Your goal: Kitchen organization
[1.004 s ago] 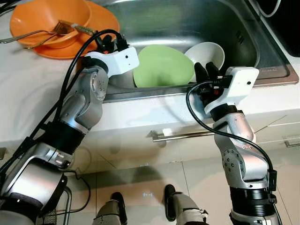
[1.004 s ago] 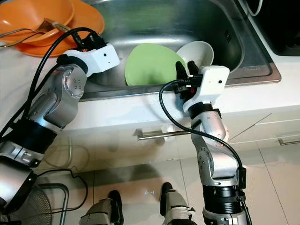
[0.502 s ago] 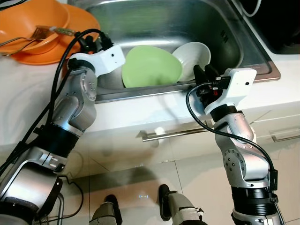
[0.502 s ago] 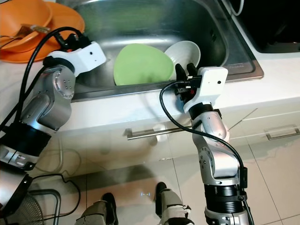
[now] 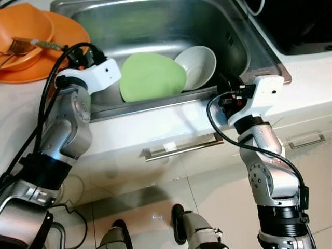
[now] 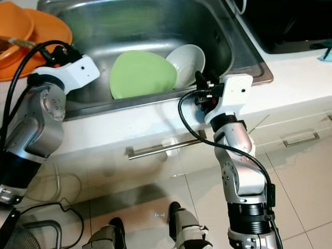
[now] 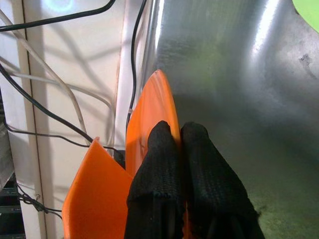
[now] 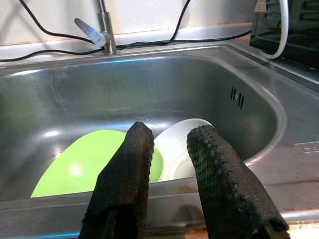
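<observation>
Hovering at the steel sink's (image 5: 155, 21) near rim, right gripper (image 8: 172, 149) fingers parted with a narrow gap, green plate (image 5: 151, 75) and white bowl (image 5: 198, 65) leaning inside, left gripper (image 7: 180, 137) fingers closed on orange plate's rim

You have a brushed stainless-steel sink (image 5: 155, 26) ahead of both grippers, its walls dull-shiny with soft glare. Just past your right gripper (image 8: 169, 149), whose fingers (image 8: 219, 184) are matt black with a pebbled rubbery texture, lie a smooth matt green plate (image 5: 151, 76) and a glossy white bowl (image 5: 199, 65). In your left gripper (image 7: 180, 144), with cloth-like black fingers (image 7: 159, 164), sits a smooth orange plastic plate (image 7: 149, 119).
</observation>
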{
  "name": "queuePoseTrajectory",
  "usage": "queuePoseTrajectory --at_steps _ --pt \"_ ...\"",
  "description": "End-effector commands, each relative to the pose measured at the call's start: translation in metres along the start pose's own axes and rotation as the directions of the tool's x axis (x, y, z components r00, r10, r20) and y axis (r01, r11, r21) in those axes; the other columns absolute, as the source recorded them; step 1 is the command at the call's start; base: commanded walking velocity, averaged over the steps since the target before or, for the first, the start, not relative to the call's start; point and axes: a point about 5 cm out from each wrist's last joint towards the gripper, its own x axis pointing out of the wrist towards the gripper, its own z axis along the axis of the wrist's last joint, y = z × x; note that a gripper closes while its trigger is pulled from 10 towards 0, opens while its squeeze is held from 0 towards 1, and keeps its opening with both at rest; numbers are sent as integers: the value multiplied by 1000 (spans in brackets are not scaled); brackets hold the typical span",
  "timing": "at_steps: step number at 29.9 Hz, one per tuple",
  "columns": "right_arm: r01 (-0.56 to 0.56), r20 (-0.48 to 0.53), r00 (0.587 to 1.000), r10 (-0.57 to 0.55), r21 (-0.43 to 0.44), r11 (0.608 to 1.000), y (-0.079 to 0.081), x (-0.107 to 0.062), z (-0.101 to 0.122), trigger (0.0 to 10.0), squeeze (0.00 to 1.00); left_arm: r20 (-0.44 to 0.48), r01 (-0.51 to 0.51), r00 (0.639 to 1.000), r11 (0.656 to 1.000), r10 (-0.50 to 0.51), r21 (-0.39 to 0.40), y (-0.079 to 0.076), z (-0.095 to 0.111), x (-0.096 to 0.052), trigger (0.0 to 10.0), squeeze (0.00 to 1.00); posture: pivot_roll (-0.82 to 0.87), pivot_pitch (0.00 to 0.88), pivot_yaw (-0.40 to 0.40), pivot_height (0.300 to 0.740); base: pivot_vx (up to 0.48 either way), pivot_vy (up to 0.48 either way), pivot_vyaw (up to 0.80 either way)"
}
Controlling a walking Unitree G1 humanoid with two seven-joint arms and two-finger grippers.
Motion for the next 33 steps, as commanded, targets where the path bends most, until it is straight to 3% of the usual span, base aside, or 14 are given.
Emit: queuePoseTrajectory --at_steps 1,4,7,12,14,19,20,33 --pt "29 -83 996 -27 16 999 -7 -6 -17 10000 0 -177 13 984 999 -6 36 -2 -40 -1 10000 0 23 262 -48 740 0 0 0" --pt "27 -82 996 -26 16 1000 -8 -6 -17 10000 0 -170 -38 985 999 36 -4 7 -37 0 10000 0 27 260 -54 740 0 0 0" --pt "23 -82 996 -22 16 1000 -8 -6 -17 10000 0 -103 -62 993 997 57 -45 10 -24 2 10000 0 27 259 -58 740 0 0 0" --pt "11 -81 997 -9 20 1000 -5 -4 -17 10000 0 53 -14 998 981 25 -196 1 17 0 10000 0 27 257 -65 740 0 0 0" --pt "8 -80 997 -7 20 1000 -5 -4 -17 10000 0 77 -8 997 973 27 -230 -1 26 -1 10000 0 25 258 -65 740 0 0 0" --pt "2 -79 997 0 21 1000 -5 -4 -17 10000 0 111 34 994 901 16 -432 -5 45 -1 10000 0 19 255 -69 740 0 0 0" --pt "0 -79 997 1 20 1000 -5 -4 -17 10000 0 109 21 994 894 32 -448 -4 48 0 10000 1000 15 253 -69 740 0 0 0" --pt "-4 -76 997 6 22 1000 -5 -3 -17 10000 0 73 -77 991 936 108 -343 9 50 5 10000 1000 15 240 -66 740 0 0 0"
